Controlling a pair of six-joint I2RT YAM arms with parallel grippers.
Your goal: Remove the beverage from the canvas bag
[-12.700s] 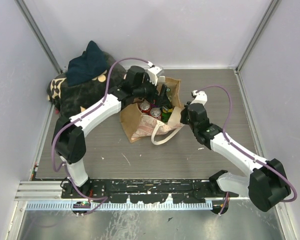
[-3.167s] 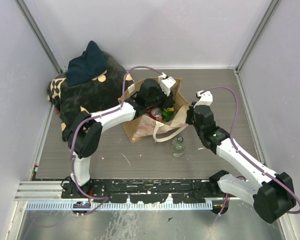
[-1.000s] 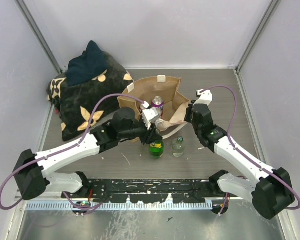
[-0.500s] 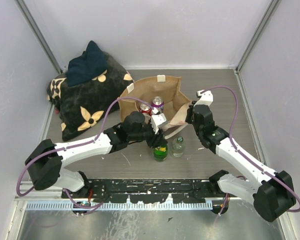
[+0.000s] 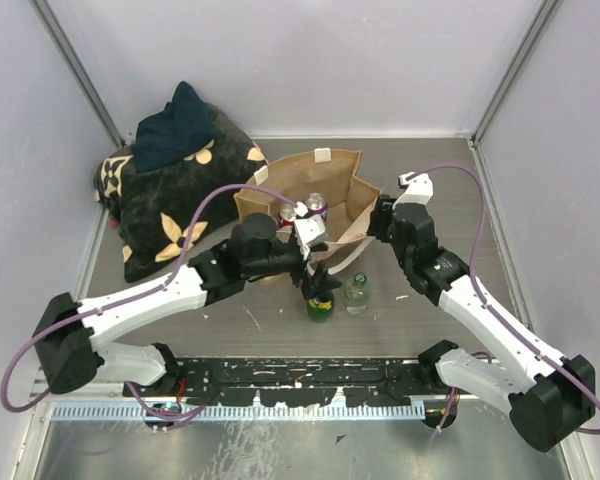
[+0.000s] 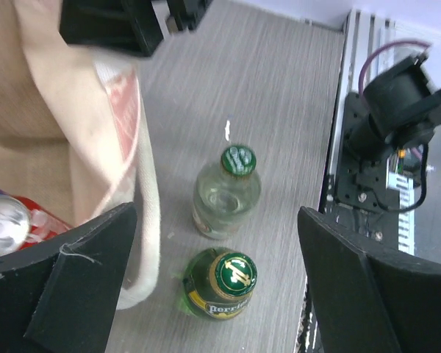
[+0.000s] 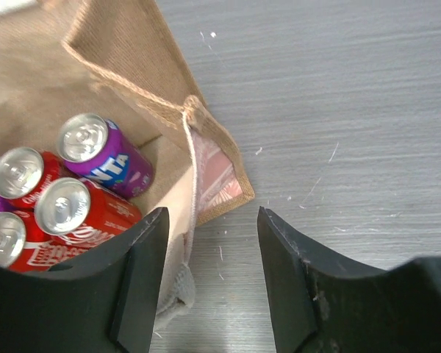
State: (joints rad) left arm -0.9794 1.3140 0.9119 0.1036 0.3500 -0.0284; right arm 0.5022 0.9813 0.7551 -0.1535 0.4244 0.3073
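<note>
The canvas bag point(image 5: 345, 190) stands open at the middle of the table, with a purple can point(image 7: 103, 154) and red cans point(image 7: 66, 209) inside. In front of it a green bottle point(image 6: 220, 290) and a clear bottle point(image 6: 226, 193) stand upright on the table side by side. My left gripper point(image 6: 216, 212) hangs open above the two bottles and touches neither; in the top view this left gripper point(image 5: 315, 265) is just over the green bottle point(image 5: 321, 303). My right gripper point(image 7: 212, 213) is open over the bag's right front corner and cream handle point(image 7: 178, 250), with nothing gripped.
A black bag with a tan flower pattern point(image 5: 170, 205) lies at the back left with a dark blue cloth point(image 5: 175, 130) on top. The metal rail point(image 5: 280, 378) with the arm bases runs along the near edge. Walls close in on three sides.
My left gripper set the green bottle down beside the clear one and opened off it. My right gripper opened off the bag's edge and rose slightly.
</note>
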